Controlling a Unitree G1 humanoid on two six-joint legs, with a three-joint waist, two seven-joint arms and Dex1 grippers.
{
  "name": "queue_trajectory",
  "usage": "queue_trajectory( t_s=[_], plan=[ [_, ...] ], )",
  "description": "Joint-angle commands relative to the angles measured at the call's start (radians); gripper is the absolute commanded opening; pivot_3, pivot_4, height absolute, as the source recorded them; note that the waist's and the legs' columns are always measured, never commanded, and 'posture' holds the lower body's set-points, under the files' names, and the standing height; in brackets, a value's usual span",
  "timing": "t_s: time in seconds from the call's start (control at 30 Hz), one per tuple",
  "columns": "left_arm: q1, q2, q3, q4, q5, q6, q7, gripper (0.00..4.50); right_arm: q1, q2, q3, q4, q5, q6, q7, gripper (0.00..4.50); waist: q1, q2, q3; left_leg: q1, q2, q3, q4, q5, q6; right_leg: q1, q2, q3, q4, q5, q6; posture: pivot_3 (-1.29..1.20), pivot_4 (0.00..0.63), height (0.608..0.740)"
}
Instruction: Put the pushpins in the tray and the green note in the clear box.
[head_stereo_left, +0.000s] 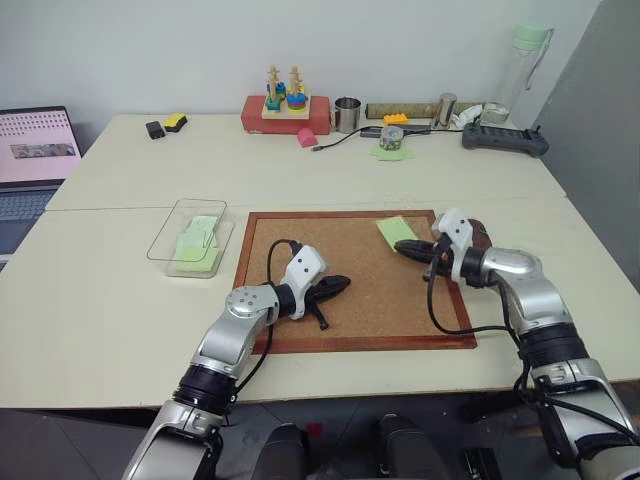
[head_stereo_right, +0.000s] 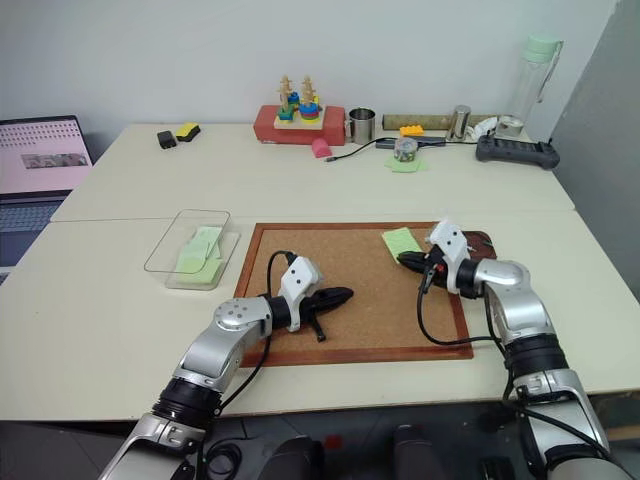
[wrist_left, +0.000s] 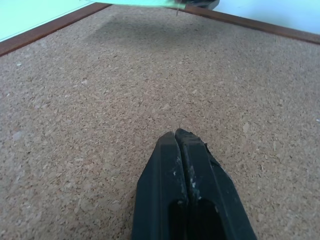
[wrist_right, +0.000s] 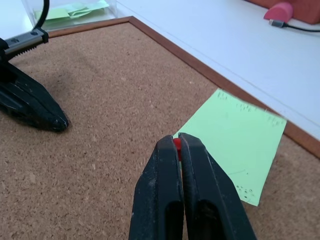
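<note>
On the cork board (head_stereo_left: 300, 250), my right gripper (head_stereo_left: 401, 245) is shut on a red-headed pushpin (wrist_right: 176, 145), which shows between its fingertips. The tips are at the near edge of the green note (wrist_right: 235, 140), which is lifted with the pin near the board's far right corner (head_stereo_left: 397, 231). The dark brown tray (head_stereo_right: 488, 240) sits just behind my right wrist and is partly hidden by it. My left gripper (head_stereo_left: 341, 284) is shut with nothing in it, low over the middle of the board (wrist_left: 177, 134). The clear box (head_stereo_left: 172, 232) stands left of the board.
Pale green sheets (head_stereo_left: 198, 247) show through the clear box. A laptop (head_stereo_left: 35, 165) sits at the far left. Along the table's back edge are a red box with toy pegs (head_stereo_left: 285, 112), a metal cup (head_stereo_left: 347, 115), a power strip (head_stereo_left: 505, 138) and a bottle (head_stereo_left: 527, 60).
</note>
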Motion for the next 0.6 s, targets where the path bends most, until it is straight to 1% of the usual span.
queue_trajectory(
  t_s=[0.03, 0.1, 0.13, 0.17, 0.27, 0.3, 0.43, 0.47, 0.6],
  plan=[
    [0.028, -0.027, 0.107, -0.092, -0.137, 0.157, 0.033, 0.67, 0.004, -0.023, -0.021, -0.1, 0.021, -0.006, 0.009, 0.0, -0.001, -0.001, 0.0, 0.0, 0.0, 0.0, 0.0, 0.0, 0.0, 0.0, 0.0, 0.0, 0.0, 0.0, 0.0, 0.0, 0.15, 0.74],
    [0.04, -0.064, 0.17, -0.17, -0.259, 0.267, 0.05, 0.94, 0.013, -0.027, -0.016, -0.127, 0.014, -0.019, 0.005, 0.0, -0.004, -0.001, 0.001, -0.001, 0.0, 0.0, 0.0, 0.0, 0.0, -0.002, 0.0, 0.0, 0.0, 0.0, 0.0, 0.0, 0.15, 0.74],
    [0.042, -0.076, 0.19, -0.195, -0.296, 0.305, 0.061, 1.06, 0.016, -0.028, -0.015, -0.135, 0.012, -0.022, 0.003, 0.0, -0.003, -0.001, 0.001, -0.003, 0.001, 0.0, 0.0, 0.0, 0.0, -0.003, 0.0, 0.0, 0.0, 0.0, 0.0, 0.0, 0.15, 0.74],
    [0.043, -0.093, 0.217, -0.218, -0.34, 0.346, 0.077, 1.33, 0.019, -0.03, -0.013, -0.145, 0.009, -0.026, 0.001, 0.0, -0.002, -0.002, 0.001, -0.005, 0.001, -0.001, 0.0, 0.0, 0.0, -0.004, 0.0, -0.001, 0.0, 0.0, 0.0, 0.0, 0.15, 0.74],
    [0.035, -0.168, 0.306, -0.237, -0.468, 0.444, 0.153, 1.85, 0.027, -0.037, 0.001, -0.168, -0.012, -0.062, 0.003, 0.0, 0.0, -0.002, 0.002, -0.009, 0.001, -0.002, 0.0, 0.0, 0.0, -0.007, 0.0, -0.001, 0.0, 0.0, 0.0, 0.0, 0.15, 0.74],
    [0.031, -0.189, 0.322, -0.241, -0.501, 0.471, 0.17, 2.09, 0.029, -0.039, 0.007, -0.175, -0.018, -0.076, 0.004, 0.0, 0.0, -0.002, 0.002, -0.009, 0.0, -0.002, 0.001, 0.0, 0.0, -0.007, 0.0, -0.001, 0.0, 0.0, 0.001, 0.0, 0.15, 0.74],
    [0.006, -0.258, 0.359, -0.24, -0.598, 0.536, 0.228, 2.75, 0.031, -0.048, 0.026, -0.201, -0.038, -0.124, 0.013, 0.0, 0.0, -0.003, 0.002, -0.009, 0.0, -0.002, 0.001, 0.0, 0.0, -0.007, 0.0, -0.001, 0.0, 0.0, 0.001, 0.0, 0.15, 0.74],
    [-0.006, -0.277, 0.37, -0.229, -0.619, 0.547, 0.247, 2.99, 0.033, -0.053, 0.034, -0.211, -0.048, -0.145, 0.018, 0.0, 0.0, -0.003, 0.002, -0.009, 0.0, -0.002, 0.001, 0.0, 0.0, -0.007, 0.0, -0.001, 0.0, 0.0, 0.001, 0.0, 0.15, 0.74],
    [-0.057, -0.325, 0.405, -0.164, -0.648, 0.548, 0.305, 3.69, 0.038, -0.07, 0.06, -0.239, -0.078, -0.212, 0.032, 0.0, 0.001, -0.003, 0.002, -0.009, -0.001, -0.002, 0.001, 0.0, 0.0, -0.007, 0.0, -0.001, -0.001, 0.0, 0.001, 0.0, 0.15, 0.74]
  ],
)
